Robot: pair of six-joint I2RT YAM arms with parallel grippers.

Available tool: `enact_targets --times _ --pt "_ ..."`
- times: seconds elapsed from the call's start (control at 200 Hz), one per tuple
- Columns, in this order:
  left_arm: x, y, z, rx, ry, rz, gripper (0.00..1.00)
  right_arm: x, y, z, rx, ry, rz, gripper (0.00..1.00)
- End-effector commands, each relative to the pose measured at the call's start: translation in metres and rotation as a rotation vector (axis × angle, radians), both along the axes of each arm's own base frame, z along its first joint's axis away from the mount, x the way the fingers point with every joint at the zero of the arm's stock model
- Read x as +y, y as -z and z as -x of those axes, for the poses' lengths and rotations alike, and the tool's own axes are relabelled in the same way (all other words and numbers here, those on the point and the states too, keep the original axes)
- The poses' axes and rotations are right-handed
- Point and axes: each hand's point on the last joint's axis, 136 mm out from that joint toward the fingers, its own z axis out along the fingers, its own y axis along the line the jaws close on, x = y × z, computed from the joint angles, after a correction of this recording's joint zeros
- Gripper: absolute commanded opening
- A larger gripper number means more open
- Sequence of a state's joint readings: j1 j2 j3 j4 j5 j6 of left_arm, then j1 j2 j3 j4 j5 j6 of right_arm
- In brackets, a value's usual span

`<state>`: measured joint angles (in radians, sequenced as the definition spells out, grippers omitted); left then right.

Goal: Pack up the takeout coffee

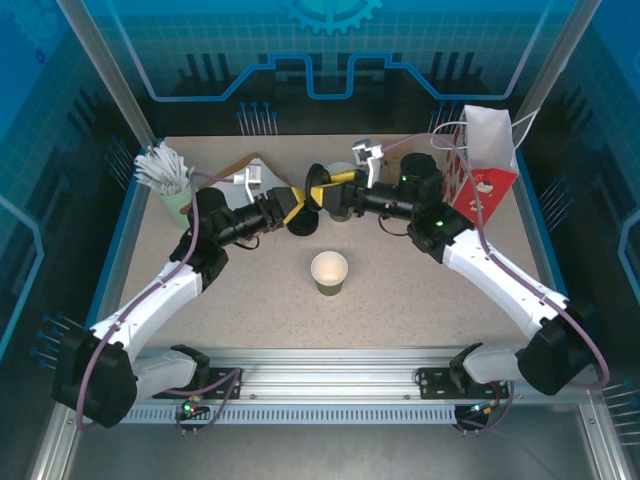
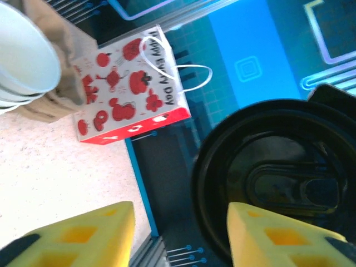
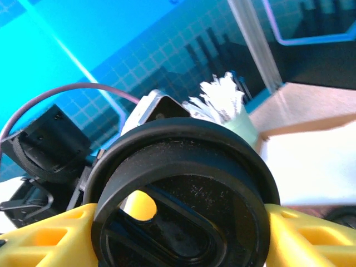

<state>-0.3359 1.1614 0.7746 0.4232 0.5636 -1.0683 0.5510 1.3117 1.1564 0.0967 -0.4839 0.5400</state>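
Right claw point(image 3: 178, 225) clamped on the black lid point(image 3: 183, 183); green cup point(image 1: 329, 272) uncapped, packing not begun.
The lid is pinched at its rim between the yellow fingers, raised over the back of the table point(image 1: 250, 300). Left claw point(image 2: 181, 236) has its jaws apart, with the lid just beside one finger and no grip on it. The cup stands upright and open-topped at table centre, well apart from both claws. A red-and-white gift bag point(image 1: 488, 170) stands upright at the far right corner. Judged: fitting the lid is the step in hand. Left to do: cap the cup, carry it over, lower it into the bag.

open green cup point(image 1: 329, 272) on table point(image 1: 250, 310)
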Motion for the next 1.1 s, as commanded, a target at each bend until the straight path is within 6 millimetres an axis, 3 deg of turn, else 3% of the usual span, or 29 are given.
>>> enact_targets --times 0.0,0.085,0.21,0.455,0.89,1.096 --pt "0.025 0.052 -0.007 0.073 -0.102 -0.204 0.55 -0.039 0.046 0.006 0.106 0.144 0.225 0.56" --pt "0.047 0.075 -0.005 0.096 -0.154 -0.364 0.59 -0.054 0.080 0.019 0.164 0.183 0.432 0.55" --pt "0.073 0.093 0.002 0.084 -0.188 -0.554 0.69 -0.061 0.118 0.040 0.233 0.169 0.657 0.55" --pt "0.098 0.098 0.014 0.084 -0.220 -0.653 0.79 -0.049 0.166 0.064 0.326 0.051 0.932 0.55" --pt "0.099 0.098 0.020 0.078 -0.240 -0.623 0.82 -0.017 0.201 0.061 0.359 -0.065 1.126 0.55" --pt "0.100 0.098 0.022 0.069 -0.241 -0.628 0.82 -0.011 0.212 0.058 0.360 -0.074 1.173 0.55"
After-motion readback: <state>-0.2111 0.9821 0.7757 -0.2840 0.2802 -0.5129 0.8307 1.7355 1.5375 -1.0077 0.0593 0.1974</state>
